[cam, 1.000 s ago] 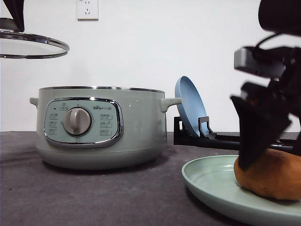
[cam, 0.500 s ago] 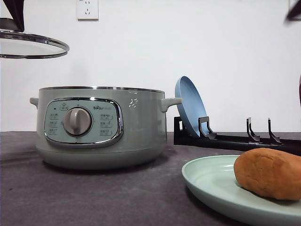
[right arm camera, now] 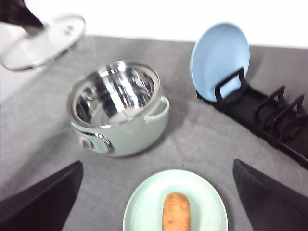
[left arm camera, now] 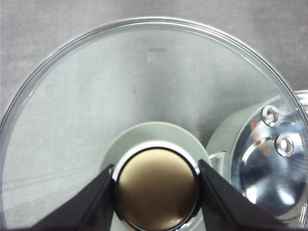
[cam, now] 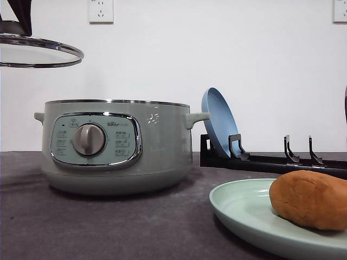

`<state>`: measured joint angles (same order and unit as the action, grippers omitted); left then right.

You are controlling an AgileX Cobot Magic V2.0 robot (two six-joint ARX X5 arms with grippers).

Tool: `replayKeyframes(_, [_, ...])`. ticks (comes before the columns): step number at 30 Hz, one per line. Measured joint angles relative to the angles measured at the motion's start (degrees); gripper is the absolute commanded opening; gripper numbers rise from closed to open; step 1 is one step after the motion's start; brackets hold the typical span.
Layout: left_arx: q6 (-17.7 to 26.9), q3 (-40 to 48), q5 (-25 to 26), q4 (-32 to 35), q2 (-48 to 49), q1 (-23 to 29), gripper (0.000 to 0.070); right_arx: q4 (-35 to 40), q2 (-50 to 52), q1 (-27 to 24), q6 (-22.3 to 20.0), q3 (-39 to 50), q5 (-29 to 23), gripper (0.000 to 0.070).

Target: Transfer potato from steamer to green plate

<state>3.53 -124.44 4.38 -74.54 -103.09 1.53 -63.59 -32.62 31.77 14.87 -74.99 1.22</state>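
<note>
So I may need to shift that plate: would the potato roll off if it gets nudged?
The potato is oblong and smooth, so it would probably roll sideways. The green plate is shallow, so its low rim likely offers little stop.

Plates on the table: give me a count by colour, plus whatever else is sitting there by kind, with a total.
Green plate: 1
Blue plate: 1
Potato: 1
Steamer: 1
Glass lid: 1, held up in the left gripper
Black dish rack: 1
Total: 6
</note>
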Motion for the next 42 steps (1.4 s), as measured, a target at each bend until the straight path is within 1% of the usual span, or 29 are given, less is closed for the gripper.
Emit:
replayKeyframes(8, [0.0, 0.0, -0.01, -0.39, 0.0, -0.86, 0.0016, -0.07, 1.24, 0.0, 0.31, -0.02, 0.02, 0.0631])
replayKeyframes(13, [-0.02, 0.0, -0.04, -0.74, 0.0, -2.58, 0.0016, -0.07, 1.24, 0.0, 0.56, 0.01, 0.02, 0.0631])
replayKeyframes(17, [-0.09, 0.0, -0.03, -0.73, 0.0, -5.3, 0.0016, -0.07, 1.24, 0.0, 0.57, 0.01, 0.02, 0.0631])
replayKeyframes(30, [-0.28, 0.0, 0.0, -1.06, 0.0, -17.15, 0.0016, -0.1, 1.24, 0.0, 0.59, 0.01, 0.02, 0.0631])
replayKeyframes(42, [-0.46, 0.81, 0.02, -0.66, 0.13, -24.45, 0.0016, -0.55, 1.24, 0.0, 0.59, 0.01, 0.02, 0.0631])
